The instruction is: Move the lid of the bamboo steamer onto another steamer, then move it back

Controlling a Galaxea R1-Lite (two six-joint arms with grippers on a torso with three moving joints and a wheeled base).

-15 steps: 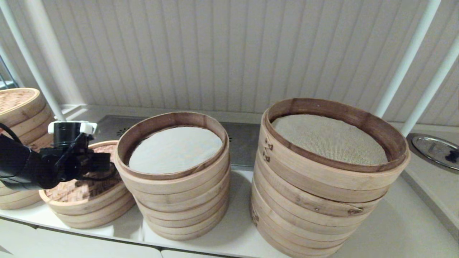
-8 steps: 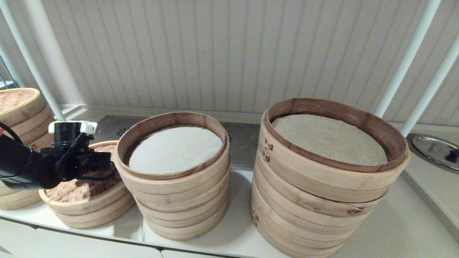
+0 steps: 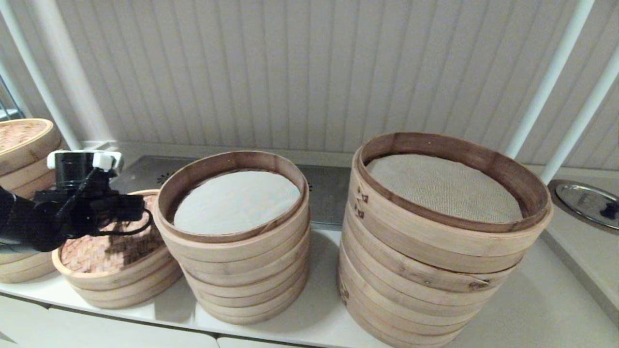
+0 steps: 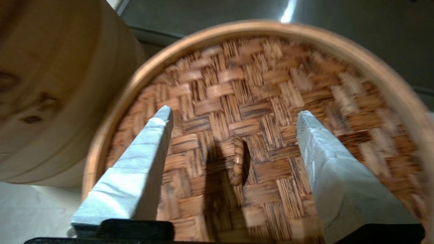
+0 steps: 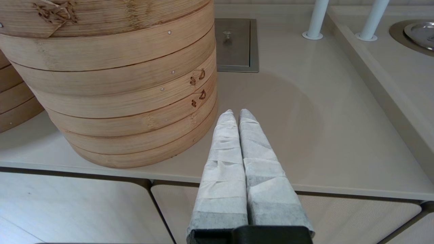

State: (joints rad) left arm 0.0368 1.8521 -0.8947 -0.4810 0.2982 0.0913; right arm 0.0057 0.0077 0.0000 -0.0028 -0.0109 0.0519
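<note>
The bamboo steamer lid (image 3: 96, 251), with its reddish-brown woven top and pale rim, lies on the low two-ring steamer at the left. My left gripper (image 3: 128, 212) hovers just above it, open. In the left wrist view its two white-wrapped fingers (image 4: 149, 152) stand wide apart on either side of the small loop handle (image 4: 237, 159), touching nothing. To the right of the lid stands the other steamer (image 3: 237, 270), a medium stack with a white liner and no lid. My right gripper (image 5: 236, 113) is shut and empty over the counter's front edge.
A wider, taller stack with beige mesh liner (image 3: 435, 270) stands at the right, close to my right gripper (image 5: 112, 84). Another lidded stack (image 3: 24, 140) sits at the far left. White poles (image 3: 546, 82) rise behind, and a metal dish (image 3: 585, 203) lies at the far right.
My left gripper has risen a little and shifted left above the lid. The lid and the stacks have not moved.
</note>
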